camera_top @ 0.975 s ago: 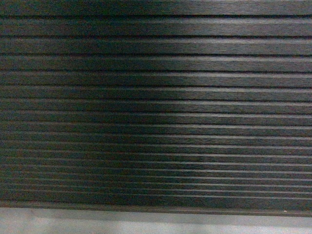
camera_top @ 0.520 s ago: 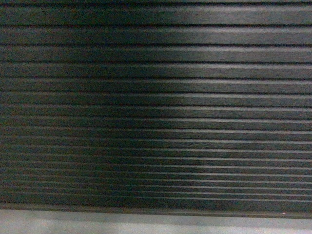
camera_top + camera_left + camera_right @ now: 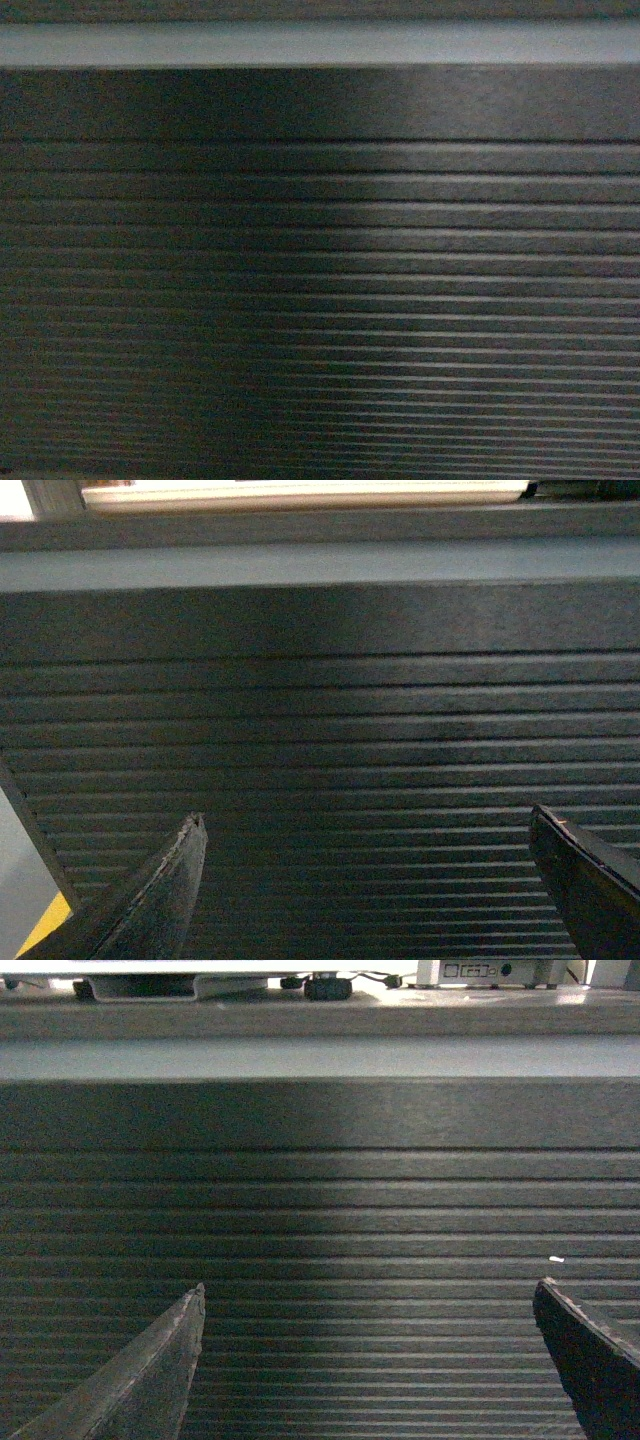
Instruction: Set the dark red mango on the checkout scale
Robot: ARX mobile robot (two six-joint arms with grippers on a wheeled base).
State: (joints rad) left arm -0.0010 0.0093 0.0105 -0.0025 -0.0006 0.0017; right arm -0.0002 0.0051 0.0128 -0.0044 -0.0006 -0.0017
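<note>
The checkout's ribbed dark front panel (image 3: 320, 300) fills the head view, with the pale front edge of its top (image 3: 320, 44) as a strip across the upper part. My left gripper (image 3: 366, 816) is open facing the panel (image 3: 320, 740), nothing between its fingers. My right gripper (image 3: 370, 1286) is likewise open and empty in front of the panel (image 3: 320, 1220). The dark red mango is out of view. I cannot tell which of the pale things on the counter top is the scale.
A flat beige-white object (image 3: 300, 493) lies on the counter top above the left gripper. Above the right gripper stand a pale base with dark feet (image 3: 180, 984) and a white device (image 3: 485, 972). Grey floor and a yellow mark (image 3: 40, 925) show at lower left.
The head view has risen along the panel. The ribs slid down the frame, the floor strip at the bottom dropped out, and the counter's pale top edge came into view.
</note>
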